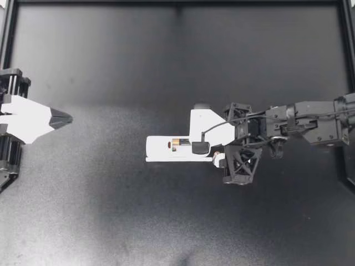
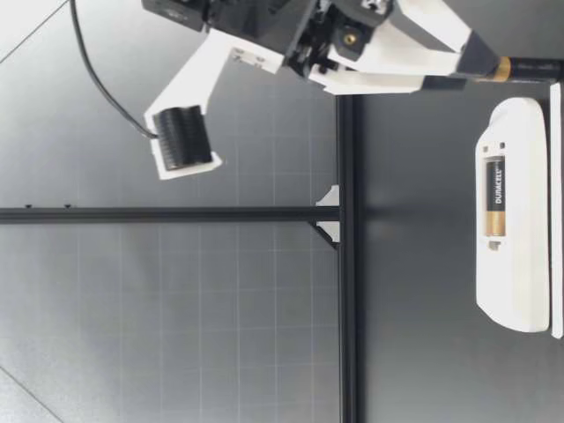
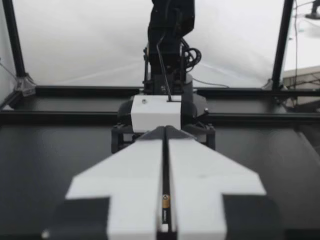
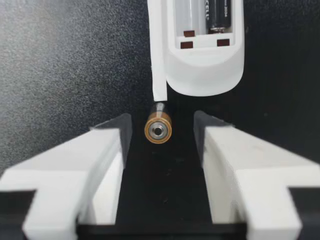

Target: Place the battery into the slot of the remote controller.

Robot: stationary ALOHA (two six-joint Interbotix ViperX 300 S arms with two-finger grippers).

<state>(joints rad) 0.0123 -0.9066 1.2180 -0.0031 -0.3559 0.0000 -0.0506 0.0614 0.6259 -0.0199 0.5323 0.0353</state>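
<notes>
Two batteries lie within your view. One, the seated battery [image 1: 178, 144], rests in the white remote controller [image 1: 161, 151] on the dark matte table [image 1: 111, 210]; the slot [image 4: 189, 12] beside it stands open. The loose battery [image 4: 158, 129] appears end-on between the wide-spread fingers of your right pincer [image 1: 209, 151], touching neither, just beside the remote's end. Your left pincer [image 1: 65, 118] is closed on nothing, well apart. Black frame rails [image 1: 177, 3] and a grey gridded backdrop [image 2: 176, 308] bound the table.

You had the white remote controller [image 1: 161, 151] lying flat on the worktop [image 1: 111, 83], compartment open, with one black-and-copper battery [image 1: 178, 144] seated and the neighbouring bay empty. A second battery [image 4: 158, 128] stood upright just beside the remote's end.
</notes>
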